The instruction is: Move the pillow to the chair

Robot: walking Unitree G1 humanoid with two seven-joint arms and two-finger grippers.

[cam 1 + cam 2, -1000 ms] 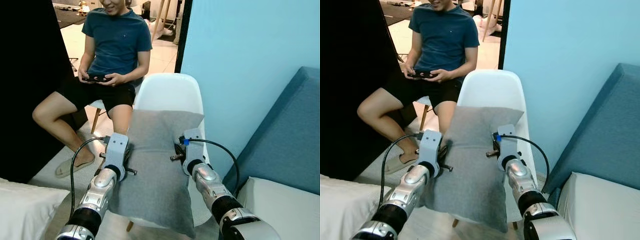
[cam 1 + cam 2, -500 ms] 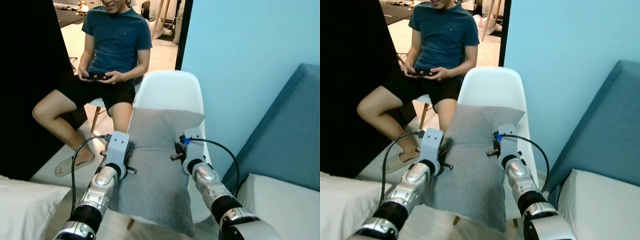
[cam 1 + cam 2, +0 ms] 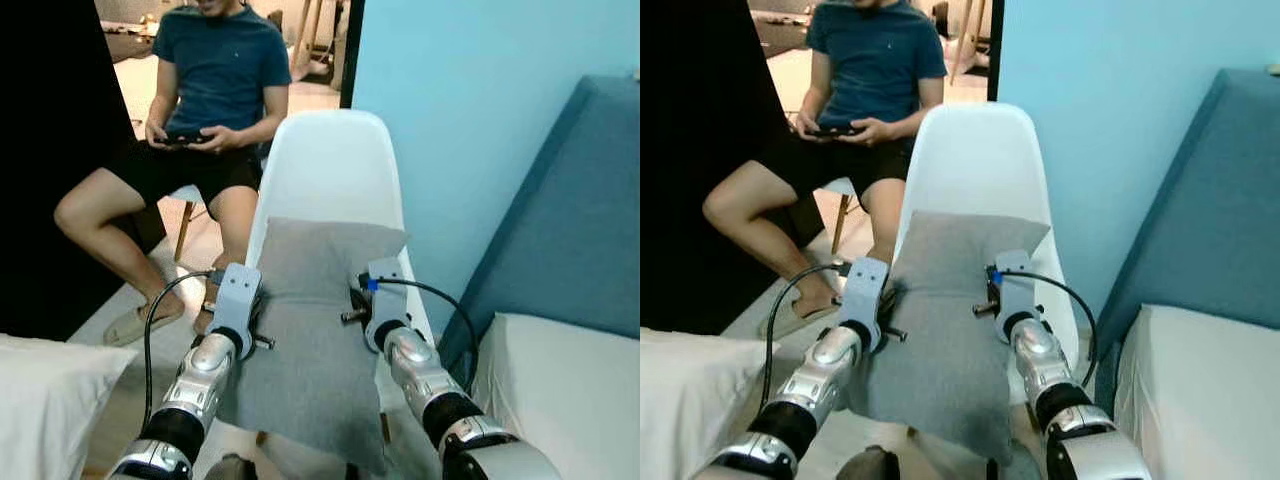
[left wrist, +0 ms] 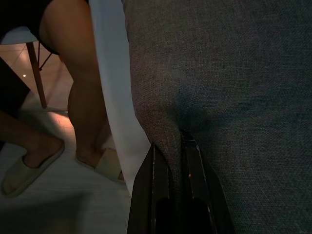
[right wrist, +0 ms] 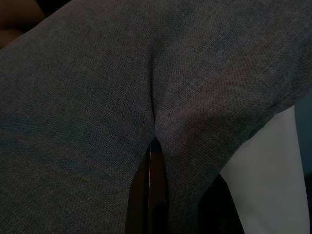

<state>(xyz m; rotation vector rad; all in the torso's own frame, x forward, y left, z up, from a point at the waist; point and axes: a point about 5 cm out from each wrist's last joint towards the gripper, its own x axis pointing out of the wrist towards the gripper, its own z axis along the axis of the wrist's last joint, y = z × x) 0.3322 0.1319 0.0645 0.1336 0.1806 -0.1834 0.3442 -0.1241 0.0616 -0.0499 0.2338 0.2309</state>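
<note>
Left eye view: the grey pillow [image 3: 318,330] hangs between the two arms, held up in front of the white chair [image 3: 330,170], its top edge level with the foot of the chair's back and its lower corner drooping past the seat's front. The left gripper [image 4: 169,146] is clamped on the pillow's left edge, and in the left wrist view the fabric bunches into a fold squeezed between the two black fingers [image 4: 151,175]. The right gripper [image 5: 155,146] pinches the right edge the same way, a crease of cloth drawn tight between its fingers, with a strip of the white chair just beyond the pillow's corner. Behind and to the left of the chair, a person [image 3: 205,90] in a dark blue T-shirt and black shorts sits holding a controller [image 3: 182,137] in both hands. To the right, a blue wall [image 3: 450,100] rises behind the chair, with a blue sofa [image 3: 575,220] and its white cushion [image 3: 560,390] beside it. A white pillow [image 3: 45,395] lies at the lower left.
</note>
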